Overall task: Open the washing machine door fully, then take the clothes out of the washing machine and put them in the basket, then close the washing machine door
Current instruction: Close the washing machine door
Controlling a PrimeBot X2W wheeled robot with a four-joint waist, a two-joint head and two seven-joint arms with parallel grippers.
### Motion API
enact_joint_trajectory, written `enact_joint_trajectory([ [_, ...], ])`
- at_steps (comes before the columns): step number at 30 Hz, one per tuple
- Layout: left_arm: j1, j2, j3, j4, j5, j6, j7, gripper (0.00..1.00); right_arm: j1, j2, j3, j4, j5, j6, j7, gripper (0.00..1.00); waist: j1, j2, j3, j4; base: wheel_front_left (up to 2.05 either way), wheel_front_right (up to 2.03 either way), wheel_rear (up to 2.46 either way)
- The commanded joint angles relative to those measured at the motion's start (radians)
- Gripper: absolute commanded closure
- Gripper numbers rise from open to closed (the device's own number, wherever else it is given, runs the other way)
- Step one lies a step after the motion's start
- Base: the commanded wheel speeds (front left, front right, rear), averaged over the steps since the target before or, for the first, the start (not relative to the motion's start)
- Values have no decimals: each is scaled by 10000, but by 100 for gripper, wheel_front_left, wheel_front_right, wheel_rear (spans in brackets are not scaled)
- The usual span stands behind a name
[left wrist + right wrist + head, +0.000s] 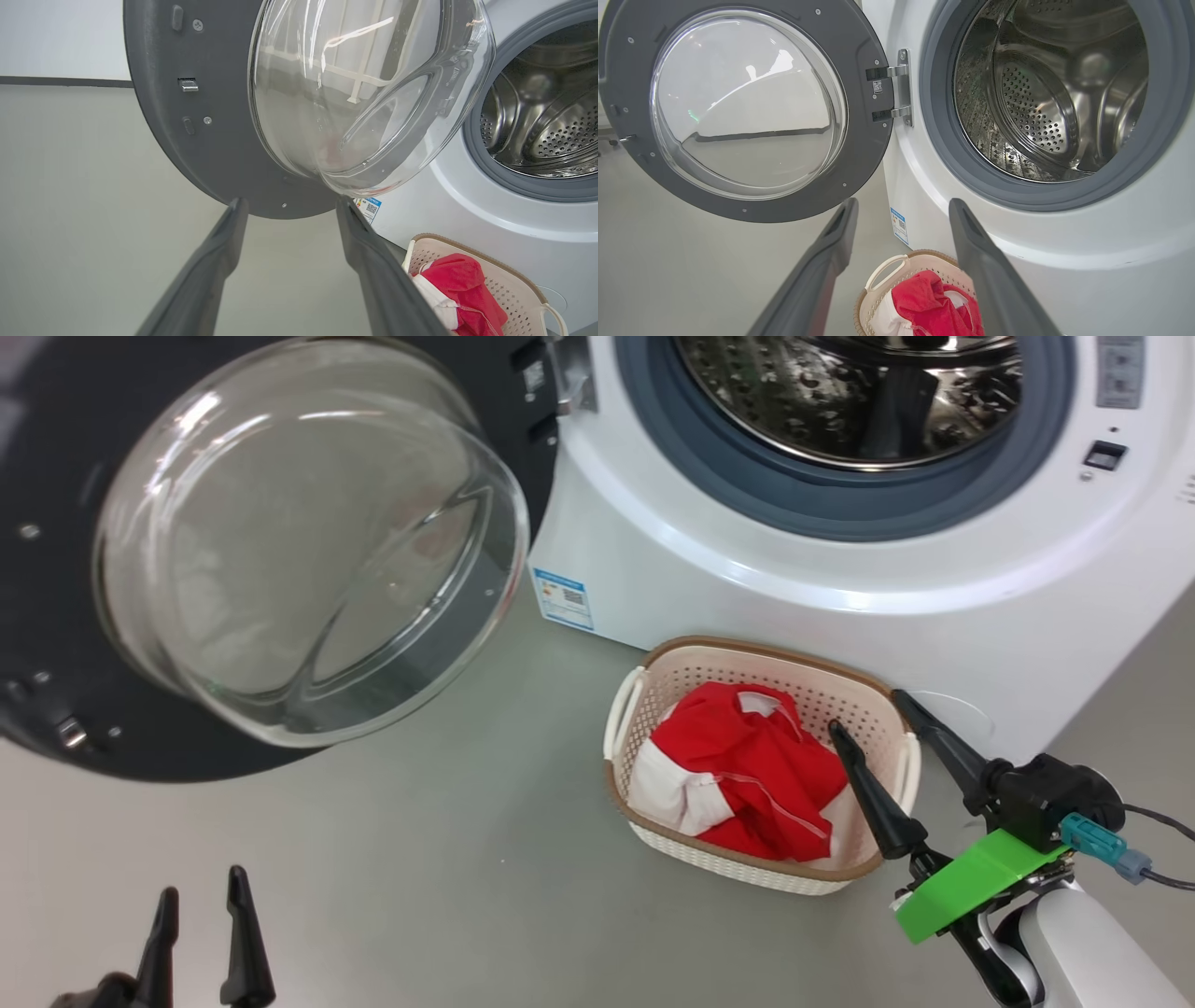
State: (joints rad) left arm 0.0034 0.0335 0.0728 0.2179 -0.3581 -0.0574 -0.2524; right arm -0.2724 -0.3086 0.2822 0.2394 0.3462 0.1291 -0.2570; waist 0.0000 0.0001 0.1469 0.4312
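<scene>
Evidently the unloading looks done: the clothes lie heaped in the basket, which stands on the floor right where the floor meets the front of the washing machine, just below its opening. No red shows in the drum as far as the views reach. The washing machine door is swung wide on its hinge, out over the floor to the machine's left.

Both arms are empty. The right end effector is spread open, released, its tips over the basket's right rim. The left end effector is also parted and holds nothing, well above the floor, at about the height of the door's lower part.

What is left, I judge, is shutting the door, and there lie the risks. A push on the bulging glass could slide off, since it is smooth and curved; the dark ring is the safer place. A weak push may leave the latch uncaught. The door's lower edge must sweep above the basket, so a high fold of fabric might snag. The right arm could also clip the basket handle when it lifts.
</scene>
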Motion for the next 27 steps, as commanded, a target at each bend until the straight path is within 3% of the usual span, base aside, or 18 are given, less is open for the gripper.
enact_joint_trajectory([
  [1,-8,169,273,-276,-99,103,-93,0,-211,-27,233,-194,75,16,-48,0,0,-1,-5,197,0,0,0],
  [18,197,168,184,-715,-238,287,-93,0,-56,-14,363,-167,190,16,-48,0,0,-1,-207,267,0,0,0],
  [19,172,168,238,-797,-267,273,-93,8,-50,-16,358,-173,191,16,-48,0,0,-1,-203,268,0,0,0],
  [20,131,168,317,-897,-299,250,-93,54,-41,-15,351,-180,190,16,-48,0,0,-1,-199,269,0,0,0],
  [21,74,168,417,-1018,-349,211,-93,84,-30,-13,343,-188,188,16,-48,0,0,-1,-197,271,0,0,0],
  [22,-1,168,533,-1176,-366,161,-93,100,-16,-7,331,-197,184,16,-48,0,0,-1,-194,274,0,0,0],
  [27,-509,168,1265,-2076,-446,-163,-93,100,83,39,257,-251,144,16,-48,0,0,-1,-165,277,0,0,0],
])
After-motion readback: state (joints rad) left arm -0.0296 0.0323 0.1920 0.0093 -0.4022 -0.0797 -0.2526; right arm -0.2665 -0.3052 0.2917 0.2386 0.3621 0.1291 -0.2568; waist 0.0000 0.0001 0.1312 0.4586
